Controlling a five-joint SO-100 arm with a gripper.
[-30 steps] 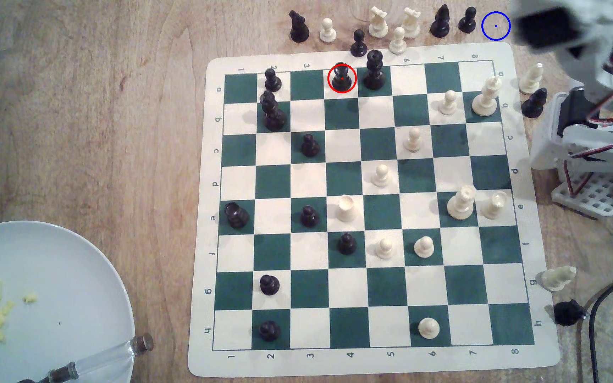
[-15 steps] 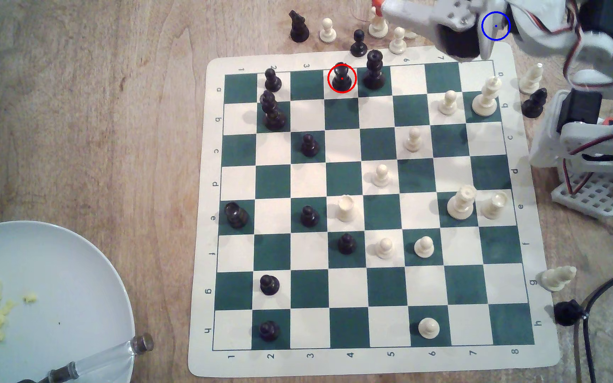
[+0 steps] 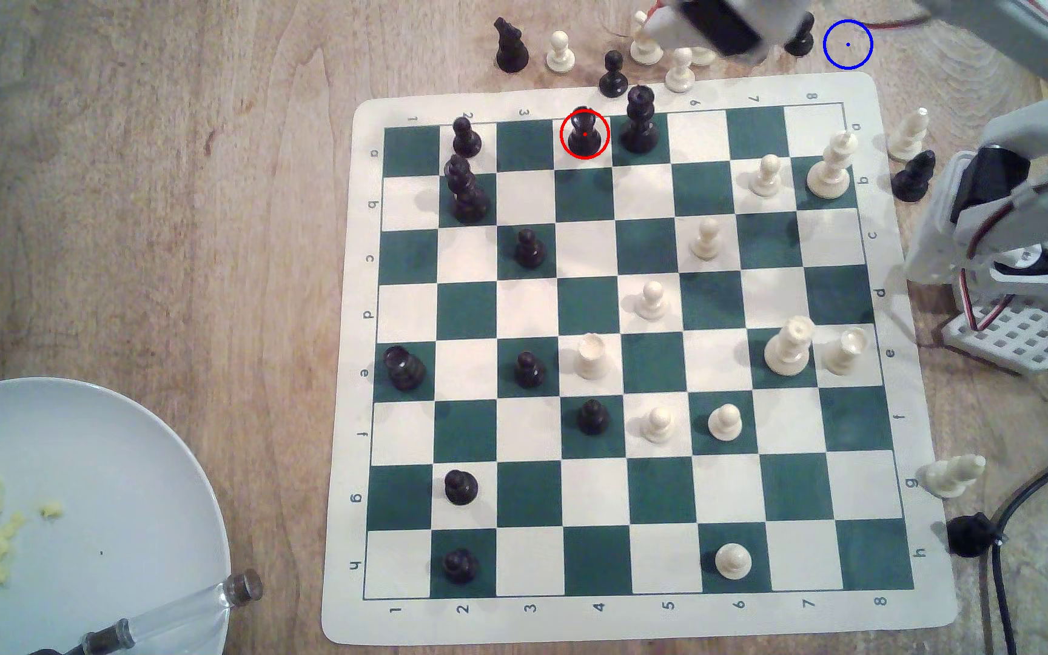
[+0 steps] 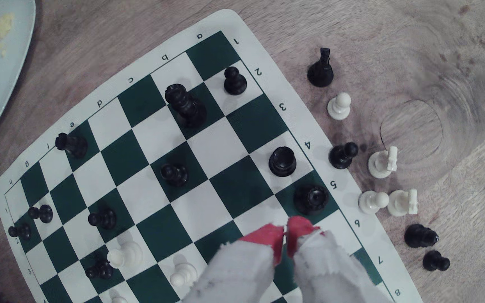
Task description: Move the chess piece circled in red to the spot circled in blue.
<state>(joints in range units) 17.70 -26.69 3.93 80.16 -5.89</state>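
**Exterior view: rook on its square, closed gripper above the far edge**

Nearest me, at the exterior view's left, I see a pale plate [image 3: 99, 478] with yellow crumbs and a glass tube lying across its near rim. The chess mat [image 3: 925, 604] spreads to the right of it on the wooden table [image 3: 131, 189], green and white squares with black and white pieces scattered over it.

Going farther, the chess piece [image 3: 584, 133] I am after stands upright on a white square in the mat's farthest row, column 4, inside the red ring. Just beside it on the exterior view's right stands a tall black piece [image 3: 640, 123] with a crowned top. In the wrist view the chess piece [image 4: 282, 161] sits clear of everything, and the tall black piece [image 4: 311, 199] is the one closest to my gripper.

The gripper [image 4: 285, 230] has its two red-tipped fingers [image 4: 267, 234] almost touching, with only a thin slit between them, and nothing held. It hangs above the mat near column 6, apart from the chess piece. In the exterior view the arm [image 3: 717, 25] blurs across the row of captured pieces beyond the mat's far edge.

Farthest, at the exterior view's right, the spot [image 3: 848, 44] is a blue ring on bare wood, just right of a black pawn [image 3: 800, 38].
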